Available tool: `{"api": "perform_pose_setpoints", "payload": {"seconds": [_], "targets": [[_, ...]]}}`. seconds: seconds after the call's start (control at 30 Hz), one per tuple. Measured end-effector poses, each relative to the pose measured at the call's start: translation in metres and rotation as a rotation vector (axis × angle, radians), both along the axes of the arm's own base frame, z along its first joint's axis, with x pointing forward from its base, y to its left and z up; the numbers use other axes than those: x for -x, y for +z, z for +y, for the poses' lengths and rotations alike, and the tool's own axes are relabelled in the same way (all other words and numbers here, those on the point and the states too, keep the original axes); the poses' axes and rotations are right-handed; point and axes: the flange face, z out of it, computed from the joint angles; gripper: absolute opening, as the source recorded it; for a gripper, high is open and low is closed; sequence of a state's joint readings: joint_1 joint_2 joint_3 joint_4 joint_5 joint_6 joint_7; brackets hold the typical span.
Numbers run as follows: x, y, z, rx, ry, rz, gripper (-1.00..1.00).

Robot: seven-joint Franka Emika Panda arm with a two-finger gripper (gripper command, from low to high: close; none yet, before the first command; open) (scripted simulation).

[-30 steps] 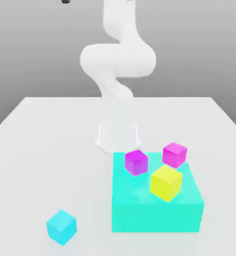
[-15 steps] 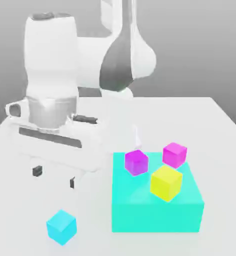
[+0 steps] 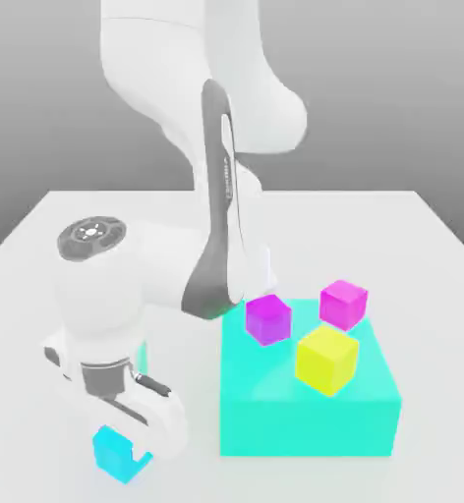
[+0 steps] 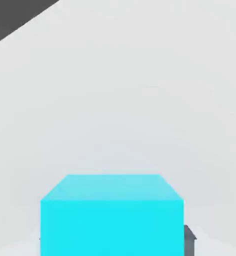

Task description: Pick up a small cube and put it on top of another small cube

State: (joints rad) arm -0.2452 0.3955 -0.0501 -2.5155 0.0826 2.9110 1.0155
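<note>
We see a pale, matte white counter (image 3: 393, 236) spreading out under soft, even light, with no hard shadows on it. Its far edge runs straight across the exterior view, and its side edges slant outward toward us. Behind it stands a plain grey backdrop (image 3: 393, 88), lighter near the top and darker toward the counter's far edge. In the hand view the same white surface (image 4: 140, 100) meets a dark grey corner (image 4: 10, 15).

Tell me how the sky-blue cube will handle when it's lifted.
The sky-blue cube looks rigid with flat, square faces, so the fingers should probably grip it squarely. Its matte surface suggests little slipping. Being small, it is likely light, and it should not roll when set down.
</note>
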Motion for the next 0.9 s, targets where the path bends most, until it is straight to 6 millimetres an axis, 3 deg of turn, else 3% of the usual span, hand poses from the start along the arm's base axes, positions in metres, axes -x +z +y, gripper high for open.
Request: {"api": "perform_pose_setpoints", "payload": {"seconds": [0.07,0.23,0.5,0.9], "targets": [[-0.001,0.011,0.000,0.000,0.000,0.001,-1.00],[0.001,0.065,0.005,-0.001,0.022,0.000,-1.00],[0.024,0.135,0.080,-0.003,0.365,0.000,-1.00],[0.100,0.203,0.167,-0.005,0.884,0.000,-1.00]]}}
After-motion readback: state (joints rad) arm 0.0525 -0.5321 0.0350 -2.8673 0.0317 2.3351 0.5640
